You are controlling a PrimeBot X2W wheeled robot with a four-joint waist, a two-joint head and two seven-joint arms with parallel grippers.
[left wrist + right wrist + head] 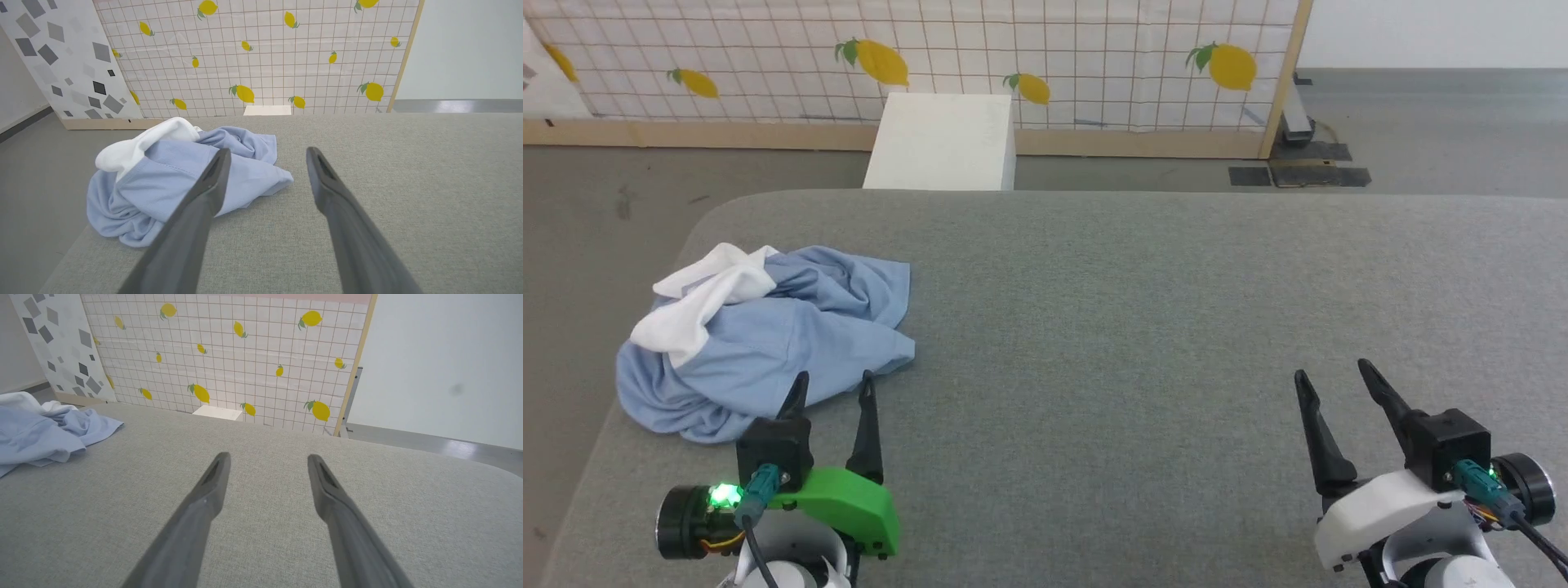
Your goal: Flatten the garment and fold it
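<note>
Found the light blue shirt [768, 351] crumpled at the left edge of the grey worktop [1094, 327], white inner part uppermost, left end effector [835, 377] released and empty just beside its near hem, right end effector [1331, 369] likewise released, well apart from it.

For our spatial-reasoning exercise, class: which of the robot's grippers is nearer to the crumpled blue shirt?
Left. The left gripper is open right at the near edge of the shirt. The right gripper, also open, is far off to the shirt's right over the grey table.
</note>
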